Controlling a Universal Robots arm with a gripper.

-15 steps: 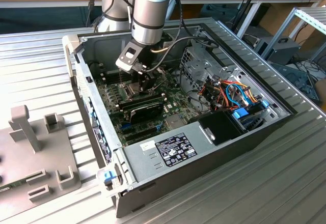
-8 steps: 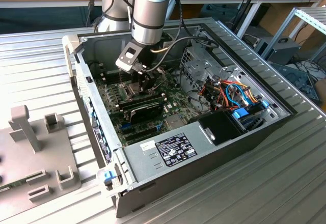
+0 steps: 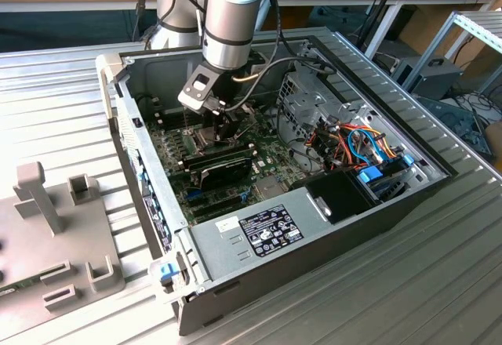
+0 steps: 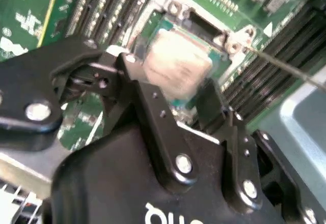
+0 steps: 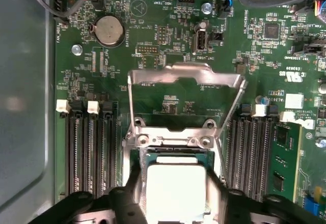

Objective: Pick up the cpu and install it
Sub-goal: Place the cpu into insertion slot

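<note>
The cpu (image 5: 175,191) is a small square chip with a dull silvery top and a green rim. It sits between my gripper's (image 5: 175,183) two black fingers (image 5: 133,180), which press on its opposite sides. It is level over the socket, at or just above it; whether it rests there I cannot tell. The shiny hinged socket frame (image 5: 183,76) stands swung open beyond it. In the second wrist view the cpu (image 4: 178,66) shows past the black gripper (image 4: 170,89) linkage. In the exterior view the gripper (image 3: 223,129) reaches down into the open computer case (image 3: 259,235) over the motherboard.
Black memory slots (image 5: 89,152) flank the socket on both sides, with a green card (image 5: 285,158) beside one bank. A black expansion card (image 3: 223,165), a metal drive cage (image 3: 310,106) and coloured cables (image 3: 357,145) fill the case. A grey fixture (image 3: 47,227) lies at the exterior view's left.
</note>
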